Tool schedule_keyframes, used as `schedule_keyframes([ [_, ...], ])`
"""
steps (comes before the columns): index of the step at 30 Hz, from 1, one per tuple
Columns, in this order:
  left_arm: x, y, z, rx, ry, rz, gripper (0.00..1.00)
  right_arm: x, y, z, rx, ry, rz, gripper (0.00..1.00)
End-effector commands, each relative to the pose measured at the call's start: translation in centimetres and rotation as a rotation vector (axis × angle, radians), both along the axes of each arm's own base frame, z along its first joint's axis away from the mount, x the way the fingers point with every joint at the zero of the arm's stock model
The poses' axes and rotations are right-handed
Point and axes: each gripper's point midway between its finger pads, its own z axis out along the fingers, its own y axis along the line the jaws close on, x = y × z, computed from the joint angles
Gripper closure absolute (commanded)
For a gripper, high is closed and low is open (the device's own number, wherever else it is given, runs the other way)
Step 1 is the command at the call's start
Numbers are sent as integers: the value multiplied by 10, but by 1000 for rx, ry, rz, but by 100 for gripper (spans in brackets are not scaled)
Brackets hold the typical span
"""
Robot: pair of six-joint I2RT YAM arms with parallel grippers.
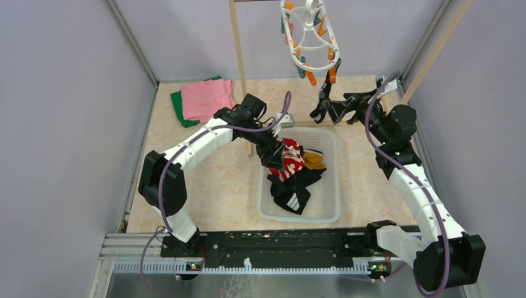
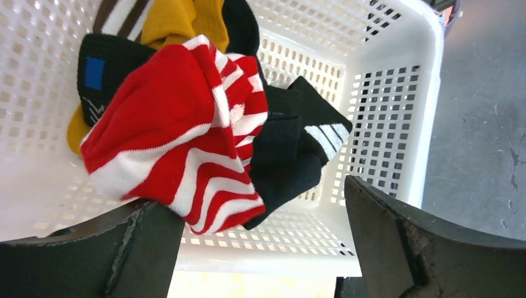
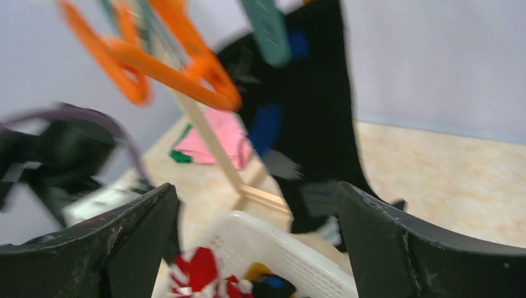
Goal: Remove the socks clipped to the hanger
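The right gripper (image 3: 254,198) is spread wide. A black sock (image 3: 310,124) hangs just ahead of it, nearer its right finger, and is pinned above by a teal peg (image 3: 267,28) of the hanger (image 1: 310,37). It is the only sock I can see clipped there. The wrist view is blurred, so I cannot tell whether the fingers touch the cloth.

The left gripper (image 2: 254,198) is also spread and pinches nothing. Right below and ahead of it, the red-and-white sock (image 2: 186,136) lies bunched against its left finger. It rests on black socks (image 2: 291,149) and a yellow sock (image 2: 180,22) inside the basket (image 2: 397,124).

The main risks I see:
- The hanger hangs free, so a pull on the black sock could swing the whole ring instead of opening the peg.
- A sideways tug could also lift the hook off the rail.
- A grip low on the sock's loose end may slip off.
- The orange pegs (image 3: 186,68) up and to the left of the right gripper could snag a finger.
- The red-and-white sock could catch on the left gripper's finger and ride out of the basket as that arm lifts.

The rack's wooden post (image 1: 239,49) stands beyond the left gripper. The pink cloth (image 1: 208,99) and green cloth (image 1: 178,105) lie on the tabletop, well off to the left gripper's left. Neither blocks the pull.
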Motion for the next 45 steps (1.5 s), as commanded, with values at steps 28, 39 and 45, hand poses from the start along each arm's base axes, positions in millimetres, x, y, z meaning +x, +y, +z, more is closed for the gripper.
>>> schedule_keyframes([
  [28, -6, 5, 139, -287, -233, 13, 1, 41, 24, -3, -60, -182, 123, 100],
  [39, 16, -12, 166, -425, -165, 79, 1, -39, 73, 17, 25, -79, 341, 100],
  [45, 25, -13, 164, -426, -200, 90, 1, -54, 81, 8, 57, -31, 375, 100],
])
